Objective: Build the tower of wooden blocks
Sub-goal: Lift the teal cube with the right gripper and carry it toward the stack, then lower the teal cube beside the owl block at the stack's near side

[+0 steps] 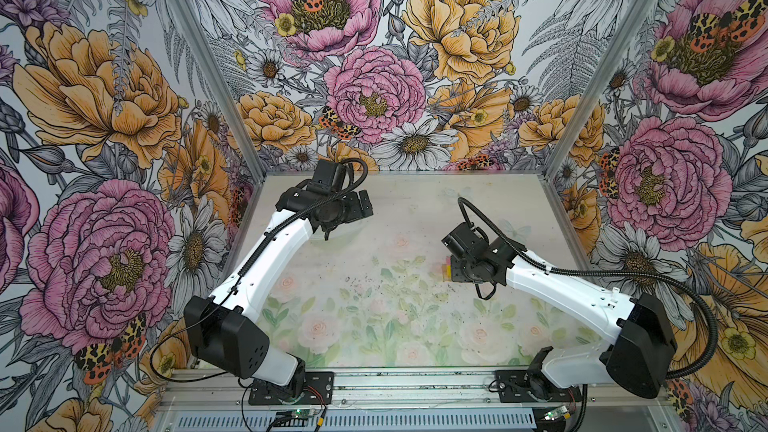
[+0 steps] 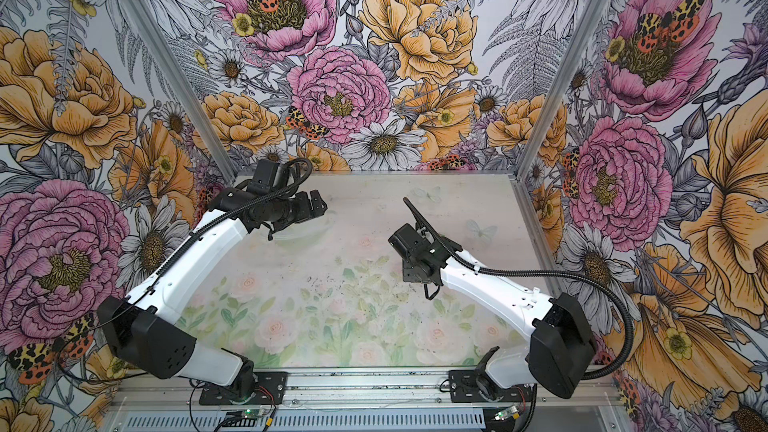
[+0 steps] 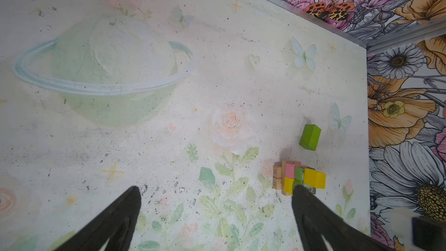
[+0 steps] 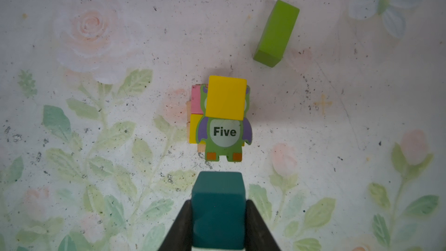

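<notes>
1. Gripping the teal cube between its fingers, the right hand hangs just short of the wood block tower, apparently lined up to carry the cube over its top.
2. The tower stands on the counter: tan bars lowest, a pink block and a yellow one above, and the owl-printed piece marked "Five" flat across them. A yellow cube covers the owl's head end, so its bare lower half looks like the teal cube's seat.
3. Beyond the tower, near but not touching it, the lime-green bar lies flat on the counter, probably the cap to go on last.
4. Farthest from the tower, the left hand hangs empty with fingers spread wide, clear of the placing.
</notes>
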`<state>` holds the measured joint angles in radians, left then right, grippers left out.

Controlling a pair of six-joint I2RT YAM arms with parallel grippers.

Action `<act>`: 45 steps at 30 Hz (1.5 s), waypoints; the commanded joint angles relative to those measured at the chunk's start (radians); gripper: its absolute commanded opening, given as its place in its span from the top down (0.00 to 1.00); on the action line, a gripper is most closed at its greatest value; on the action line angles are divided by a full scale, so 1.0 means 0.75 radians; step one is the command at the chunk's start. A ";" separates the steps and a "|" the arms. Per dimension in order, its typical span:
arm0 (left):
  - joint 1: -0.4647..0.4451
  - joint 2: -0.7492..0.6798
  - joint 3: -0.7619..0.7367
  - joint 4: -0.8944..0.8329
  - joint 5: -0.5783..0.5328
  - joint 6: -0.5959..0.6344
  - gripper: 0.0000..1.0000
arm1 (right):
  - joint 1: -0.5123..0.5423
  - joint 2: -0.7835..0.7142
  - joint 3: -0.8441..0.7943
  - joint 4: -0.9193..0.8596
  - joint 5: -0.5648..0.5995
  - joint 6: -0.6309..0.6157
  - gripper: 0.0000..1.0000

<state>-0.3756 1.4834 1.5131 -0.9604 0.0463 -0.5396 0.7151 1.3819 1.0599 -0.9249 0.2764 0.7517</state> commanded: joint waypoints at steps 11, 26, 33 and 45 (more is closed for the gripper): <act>-0.038 -0.004 0.053 0.021 0.006 -0.010 0.01 | -0.079 0.016 -0.043 0.180 -0.094 -0.037 0.76; -0.039 0.009 0.092 0.019 0.006 -0.009 0.01 | -0.129 0.047 -0.064 0.208 -0.127 -0.065 0.76; -0.041 0.031 0.118 0.018 0.013 -0.003 0.01 | -0.153 0.063 -0.066 0.213 -0.133 -0.073 0.76; -0.039 0.042 0.132 0.016 0.016 0.004 0.01 | -0.170 0.103 -0.059 0.229 -0.148 -0.083 0.75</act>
<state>-0.4004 1.5021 1.5768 -0.9611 0.0463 -0.5426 0.5968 1.4422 1.0115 -0.7719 0.1696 0.7055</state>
